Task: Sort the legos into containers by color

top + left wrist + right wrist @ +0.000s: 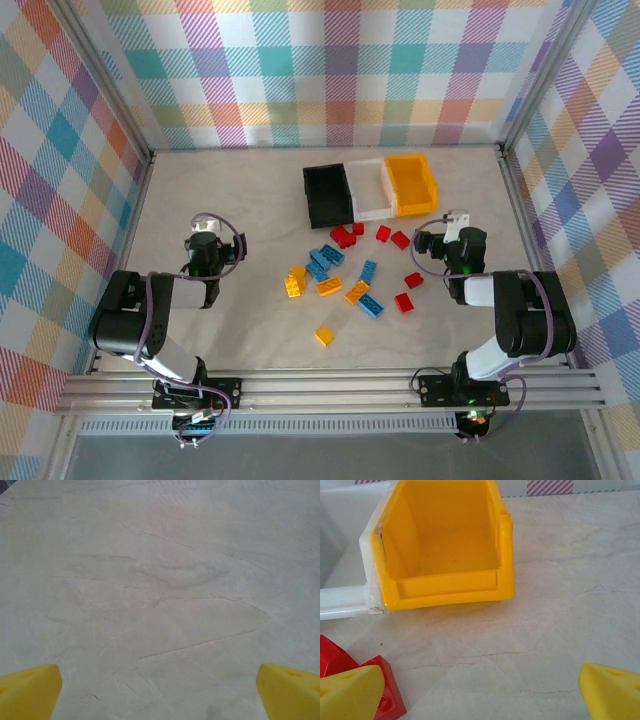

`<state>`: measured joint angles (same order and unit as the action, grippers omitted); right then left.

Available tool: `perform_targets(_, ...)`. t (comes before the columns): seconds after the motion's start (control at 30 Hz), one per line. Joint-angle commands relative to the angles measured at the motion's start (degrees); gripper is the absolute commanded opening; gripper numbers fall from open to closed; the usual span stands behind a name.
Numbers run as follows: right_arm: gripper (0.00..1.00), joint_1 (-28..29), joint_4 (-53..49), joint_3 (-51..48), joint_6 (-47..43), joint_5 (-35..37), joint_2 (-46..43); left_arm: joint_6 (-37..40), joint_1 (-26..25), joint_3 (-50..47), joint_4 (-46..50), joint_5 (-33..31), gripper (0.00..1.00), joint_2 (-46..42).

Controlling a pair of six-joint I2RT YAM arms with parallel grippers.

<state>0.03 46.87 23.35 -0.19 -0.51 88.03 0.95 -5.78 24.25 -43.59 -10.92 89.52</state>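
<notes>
Overhead, nothing is sorted: the legos (340,275) lie scattered on the desk (230,200) before the black, white and yellow containers (369,187), seemingly empty. Both arms crouch folded, short of the pile. Left wrist: the left fingers (30,690) gape wide over bare desk. Right wrist: the right fingers (610,690) stand open, empty, facing the yellow bin (445,545), a red brick (392,700) beside one tip.

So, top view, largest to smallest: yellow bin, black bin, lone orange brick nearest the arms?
1-2. yellow bin and black bin: about alike, can't rank.
3. orange brick, far smaller.
</notes>
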Motion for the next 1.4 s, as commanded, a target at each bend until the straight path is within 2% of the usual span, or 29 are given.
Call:
perform_targets(0.0, 1.0, 0.3, 0.4, 0.3, 0.9, -0.3, -0.2, 0.4, 0.5, 0.9, 0.2, 1.0, 1.0, -1.1)
perform_targets(1.27, 1.0, 0.4, 0.4, -0.1, 0.5, -0.3, -1.3, 0.1, 1.2, 0.9, 0.2, 2.1, 1.0, -1.3)
perform_targets(1.3, 1.0, 0.6, -0.8, 0.1, 0.5, 0.2, -2.6, -0.2, 1.1, 1.5, 1.9, 0.6, 1.0, -2.1)
perform_targets(1.37, 1.0, 0.7, -4.5, 0.9, 0.7, 0.9, -5.3, -1.6, 1.0, 5.7, 11.5, -2.9, 1.0, -4.6)
